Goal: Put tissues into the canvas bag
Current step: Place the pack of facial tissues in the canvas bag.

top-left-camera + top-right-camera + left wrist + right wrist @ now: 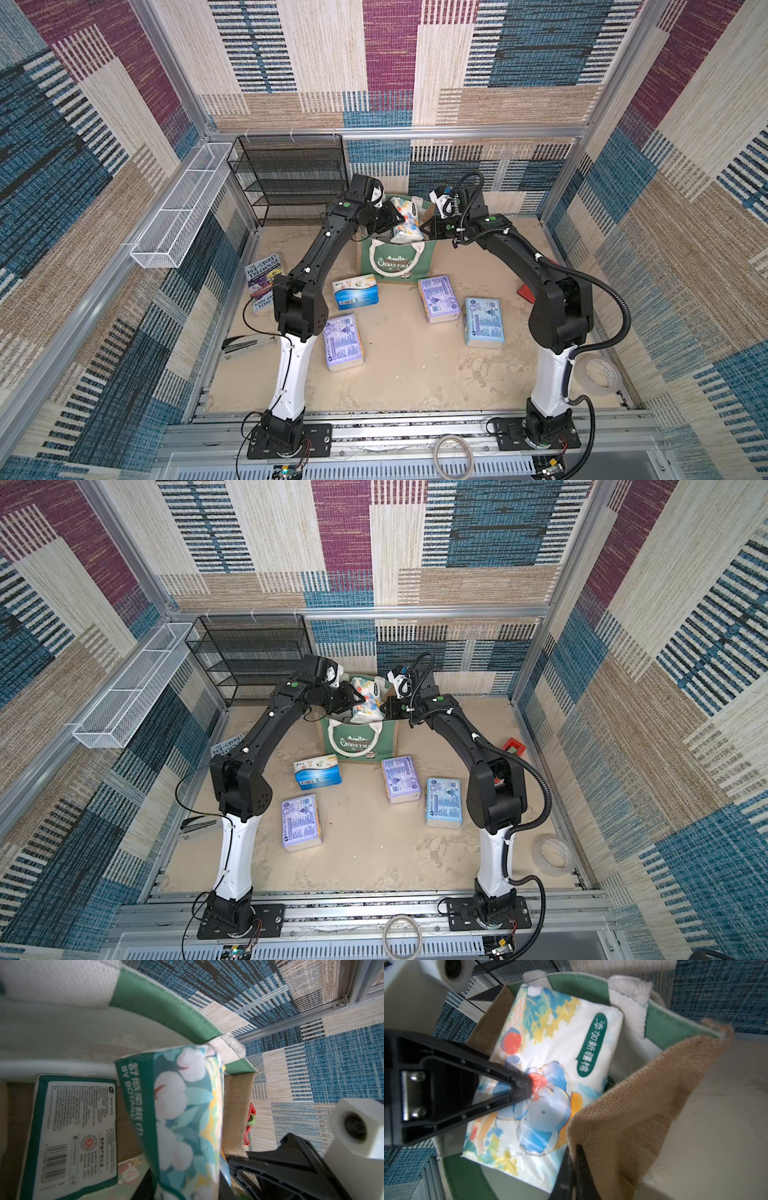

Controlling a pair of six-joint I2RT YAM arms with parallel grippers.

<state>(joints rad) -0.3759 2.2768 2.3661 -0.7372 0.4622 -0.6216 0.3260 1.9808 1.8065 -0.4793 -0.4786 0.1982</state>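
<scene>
While left gripper (394, 217), jaws part open, pinches the cartoon tissue pack (406, 232) at the mouth of the bag (424, 258), right gripper (428, 228) is clamped tight on the bag's side; pack looks soft, light, slippery, so grab mid-body.

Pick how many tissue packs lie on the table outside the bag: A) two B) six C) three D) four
D: a lavender pack, a second lavender pack, the light blue pack and the blue-white pack lie on the table outside the canvas bag.
</scene>
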